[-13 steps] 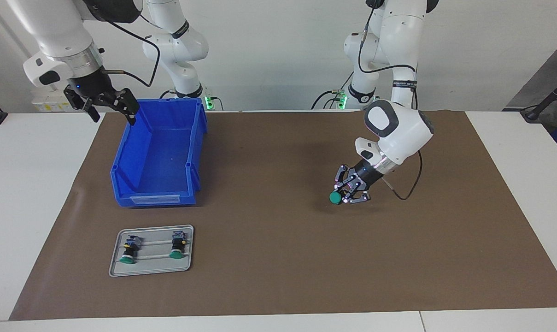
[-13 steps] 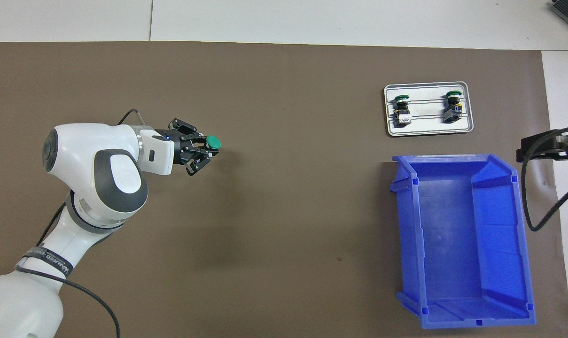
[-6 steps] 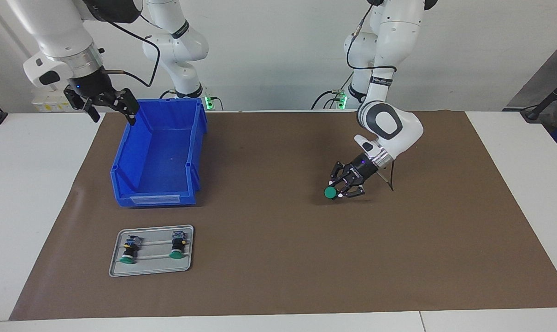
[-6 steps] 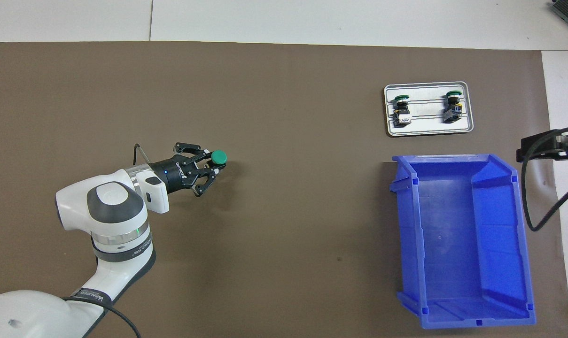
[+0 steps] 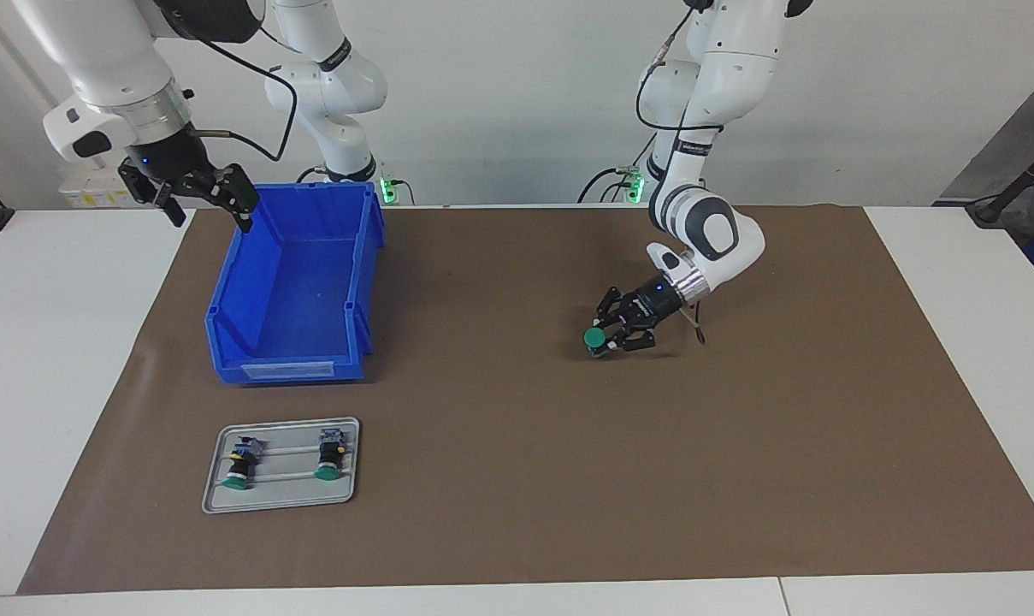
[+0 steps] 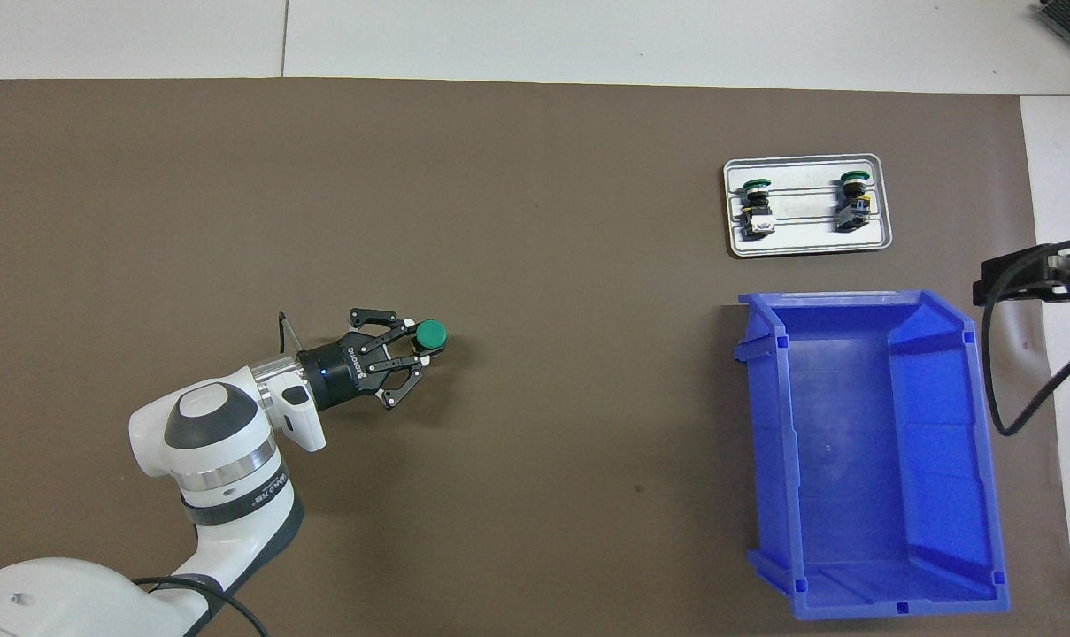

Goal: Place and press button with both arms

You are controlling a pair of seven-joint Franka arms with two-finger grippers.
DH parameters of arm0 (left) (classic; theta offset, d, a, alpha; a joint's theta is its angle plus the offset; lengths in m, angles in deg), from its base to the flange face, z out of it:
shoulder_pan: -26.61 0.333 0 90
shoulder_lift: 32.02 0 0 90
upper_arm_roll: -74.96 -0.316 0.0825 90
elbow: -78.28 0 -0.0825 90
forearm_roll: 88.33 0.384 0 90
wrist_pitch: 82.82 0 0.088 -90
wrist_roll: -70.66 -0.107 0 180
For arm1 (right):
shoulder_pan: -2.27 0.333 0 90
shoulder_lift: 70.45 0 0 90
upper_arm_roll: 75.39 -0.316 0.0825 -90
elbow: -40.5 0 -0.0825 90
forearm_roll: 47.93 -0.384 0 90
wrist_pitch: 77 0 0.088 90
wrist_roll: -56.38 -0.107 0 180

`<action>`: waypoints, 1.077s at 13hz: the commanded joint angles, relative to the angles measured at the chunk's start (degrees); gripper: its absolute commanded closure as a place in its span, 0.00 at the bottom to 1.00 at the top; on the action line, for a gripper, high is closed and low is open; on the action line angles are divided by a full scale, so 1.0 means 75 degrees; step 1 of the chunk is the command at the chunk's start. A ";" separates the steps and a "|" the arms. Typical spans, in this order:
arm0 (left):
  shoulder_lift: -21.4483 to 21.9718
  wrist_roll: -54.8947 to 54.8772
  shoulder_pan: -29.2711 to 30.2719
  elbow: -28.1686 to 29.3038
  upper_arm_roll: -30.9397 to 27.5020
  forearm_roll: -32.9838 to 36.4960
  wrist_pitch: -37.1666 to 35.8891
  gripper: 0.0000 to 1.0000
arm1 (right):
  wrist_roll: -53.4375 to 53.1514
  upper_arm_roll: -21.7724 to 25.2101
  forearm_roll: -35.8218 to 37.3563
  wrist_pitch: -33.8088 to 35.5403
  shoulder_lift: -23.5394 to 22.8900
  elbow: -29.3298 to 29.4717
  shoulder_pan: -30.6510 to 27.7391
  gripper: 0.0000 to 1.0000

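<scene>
At centre-right of the facing view, over the brown mat (image 5: 517, 479), the left gripper (image 5: 612, 334) grasps the button (image 5: 594, 340), cap outward. Lower it gently and level. The right gripper (image 5: 200, 195), upper left beside the blue bin (image 5: 294, 291), waits, fingers spread.

left arm (image 5: 705, 128) reaches down from its base, wrist bent, forearm tilted low over the mat. left gripper (image 5: 612, 329) (image 6: 411, 354) points sideways toward the right arm's end, fingers closed on a held part. right arm (image 5: 115, 77) waits, raised; right gripper (image 5: 193, 192) (image 6: 1035, 279) hangs with fingers spread.
</scene>
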 commanded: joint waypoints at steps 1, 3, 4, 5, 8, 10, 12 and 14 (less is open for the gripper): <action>0.0361 -0.0605 0.0507 0.0664 0.0002 -0.0188 -0.1155 1.00 | 0.0159 -0.0011 0.0021 -0.0120 0.0221 -0.0265 -0.0013 0.00; 0.0443 -0.0665 0.0870 0.0818 0.0002 -0.0188 -0.1777 1.00 | 0.0159 -0.0011 0.0021 -0.0108 0.0221 -0.0265 -0.0013 0.00; 0.0513 -0.0654 0.1069 0.0853 0.0001 -0.0188 -0.2001 1.00 | 0.0159 -0.0011 0.0021 -0.0108 0.0221 -0.0265 -0.0013 0.00; 0.0525 -0.0654 0.1094 0.0911 0.0001 -0.0188 -0.2027 1.00 | 0.0159 -0.0011 0.0021 -0.0108 0.0221 -0.0265 -0.0001 0.00; 0.0525 -0.0665 0.0989 0.1111 0.0002 -0.0188 -0.1921 1.00 | 0.0159 -0.0011 0.0021 -0.0108 0.0221 -0.0265 -0.0013 0.00; 0.0525 -0.0665 0.0989 0.1146 0.0001 -0.0188 -0.1910 1.00 | 0.0159 -0.0011 0.0021 -0.0108 0.0221 -0.0265 -0.0013 0.00; 0.0537 -0.0665 0.0989 0.1228 0.0001 -0.0188 -0.1886 0.99 | 0.0159 -0.0011 0.0021 -0.0108 0.0221 -0.0265 -0.0001 0.00; 0.0537 -0.0654 0.1035 0.1299 -0.0010 -0.0188 -0.1851 0.64 | 0.0159 -0.0011 0.0021 -0.0108 0.0221 -0.0265 -0.0001 0.00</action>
